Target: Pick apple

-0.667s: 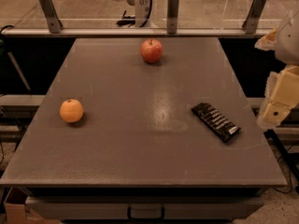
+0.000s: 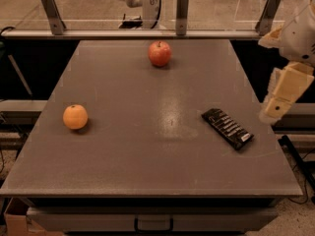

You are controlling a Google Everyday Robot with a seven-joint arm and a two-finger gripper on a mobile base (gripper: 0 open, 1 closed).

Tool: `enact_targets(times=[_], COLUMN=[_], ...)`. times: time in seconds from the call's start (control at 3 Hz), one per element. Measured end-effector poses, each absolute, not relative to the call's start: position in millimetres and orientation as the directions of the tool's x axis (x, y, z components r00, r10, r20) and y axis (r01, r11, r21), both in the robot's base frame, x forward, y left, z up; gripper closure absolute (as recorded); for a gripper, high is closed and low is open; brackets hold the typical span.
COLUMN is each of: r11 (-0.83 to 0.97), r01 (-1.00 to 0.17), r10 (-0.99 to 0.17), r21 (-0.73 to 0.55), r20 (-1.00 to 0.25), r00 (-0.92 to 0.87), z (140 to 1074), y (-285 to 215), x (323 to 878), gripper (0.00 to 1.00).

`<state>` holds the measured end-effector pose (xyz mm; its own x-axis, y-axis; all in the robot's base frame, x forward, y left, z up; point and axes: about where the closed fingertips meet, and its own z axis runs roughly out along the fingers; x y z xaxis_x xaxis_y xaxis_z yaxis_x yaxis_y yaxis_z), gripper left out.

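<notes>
Five entries. Table (image 2: 147, 171): grey, bears everything. Gripper (image 2: 275, 107): off the right edge, likely staged for approach; wide open. Dark packet (image 2: 227, 128): right. Apple (image 2: 160, 53): far centre, standing free, so open to a grasp. Orange (image 2: 75, 117): left, apparently a distractor.

End effector (image 2: 271, 112) slightly nearer the table (image 2: 147, 161)

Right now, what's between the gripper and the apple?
Just bare table, in the camera view: gripper at the right edge, apple at the back.
</notes>
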<state>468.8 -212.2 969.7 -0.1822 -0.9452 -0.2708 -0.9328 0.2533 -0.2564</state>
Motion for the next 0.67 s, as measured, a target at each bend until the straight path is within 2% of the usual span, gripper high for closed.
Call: enact_targets(times=[0.33,0.67], r11=[0.239,0.261], r01=[-0.925,-0.906], r10=[-0.918,-0.857], r21=[-0.295,-0.332], r20=[-0.379,-0.511], r00=[-0.116,-0.06], z=[948,931], y=[-193,-153], x=[537,614], gripper=[0.0,0.0])
